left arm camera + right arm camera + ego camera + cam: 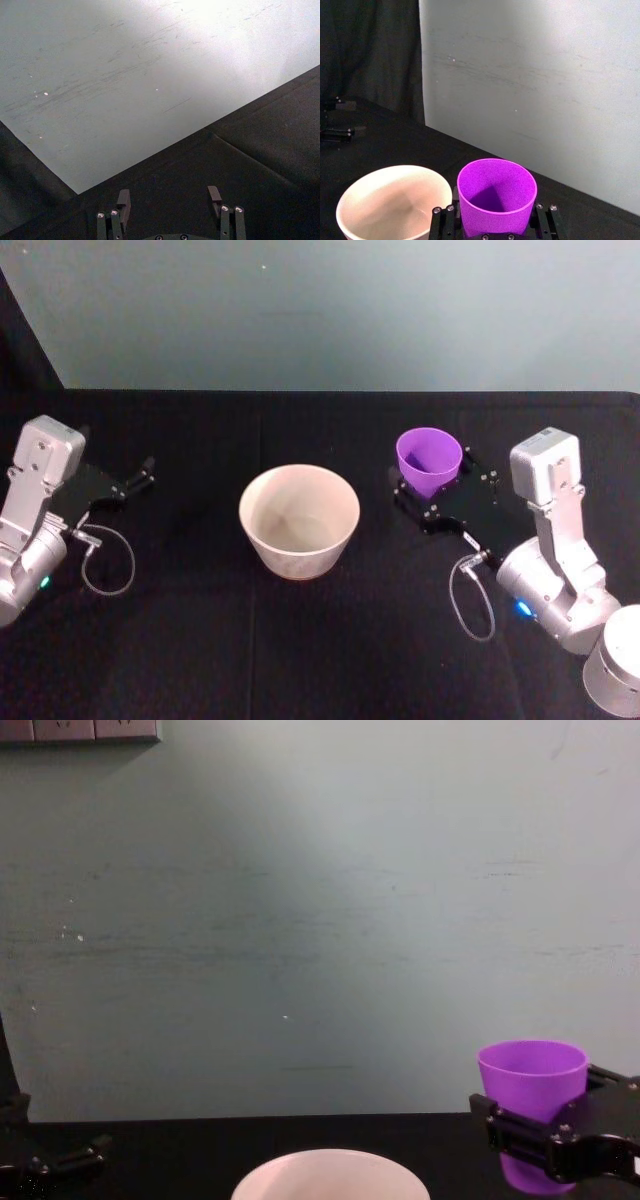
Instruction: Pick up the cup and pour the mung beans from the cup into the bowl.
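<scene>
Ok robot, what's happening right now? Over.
Right gripper shut on cup, upright beside bowl. Left gripper open, parked far left. Nothing between cup and bowl.

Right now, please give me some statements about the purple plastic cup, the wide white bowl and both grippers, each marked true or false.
1. The right gripper is shut on the purple plastic cup. True.
2. The cup is tipped over the wide white bowl. False: it stands upright beside the bowl.
3. The left gripper holds the bowl. False: it is open, empty, apart from it.
4. The bowl lies between the two grippers. True.
</scene>
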Available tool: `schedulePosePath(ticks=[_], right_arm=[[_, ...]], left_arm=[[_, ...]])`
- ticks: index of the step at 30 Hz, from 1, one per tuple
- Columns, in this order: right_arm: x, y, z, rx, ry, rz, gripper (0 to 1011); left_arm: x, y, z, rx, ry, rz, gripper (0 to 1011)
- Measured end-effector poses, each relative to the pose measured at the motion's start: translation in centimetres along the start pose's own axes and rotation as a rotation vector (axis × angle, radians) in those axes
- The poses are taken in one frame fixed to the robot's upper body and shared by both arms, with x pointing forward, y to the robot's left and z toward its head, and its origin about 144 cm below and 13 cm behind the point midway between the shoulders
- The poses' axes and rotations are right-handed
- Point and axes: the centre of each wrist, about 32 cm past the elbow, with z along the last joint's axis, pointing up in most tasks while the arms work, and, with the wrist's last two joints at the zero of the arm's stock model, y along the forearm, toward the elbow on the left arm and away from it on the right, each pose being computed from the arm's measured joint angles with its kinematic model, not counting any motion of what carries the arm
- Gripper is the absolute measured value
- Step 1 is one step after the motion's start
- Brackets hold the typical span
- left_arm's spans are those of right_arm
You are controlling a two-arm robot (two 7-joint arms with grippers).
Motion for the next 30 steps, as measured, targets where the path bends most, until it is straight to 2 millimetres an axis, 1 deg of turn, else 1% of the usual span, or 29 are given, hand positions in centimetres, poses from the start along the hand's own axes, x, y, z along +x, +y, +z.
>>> schedulePosePath(ticks=[12, 19, 22, 30], right_arm=[[-0.3, 0.9, 2.3, -0.026, -0.185, 0.020, 731], [-0.3, 1.6, 3.2, -0.048, -0.269, 0.048, 731], [-0.3, 2.1, 3.8, -0.069, -0.338, 0.073, 731], [-0.7, 2.9, 4.8, -0.104, -0.462, 0.112, 731]], left_arm=[[0.0, 0.0, 0.0, 0.000, 0.000, 0.000, 1000], [0.0, 0.0, 0.0, 0.000, 0.000, 0.000, 1000], [0.0, 0.0, 0.0, 0.000, 0.000, 0.000, 1000], [0.0, 0.0, 0.0, 0.000, 0.000, 0.000, 1000]])
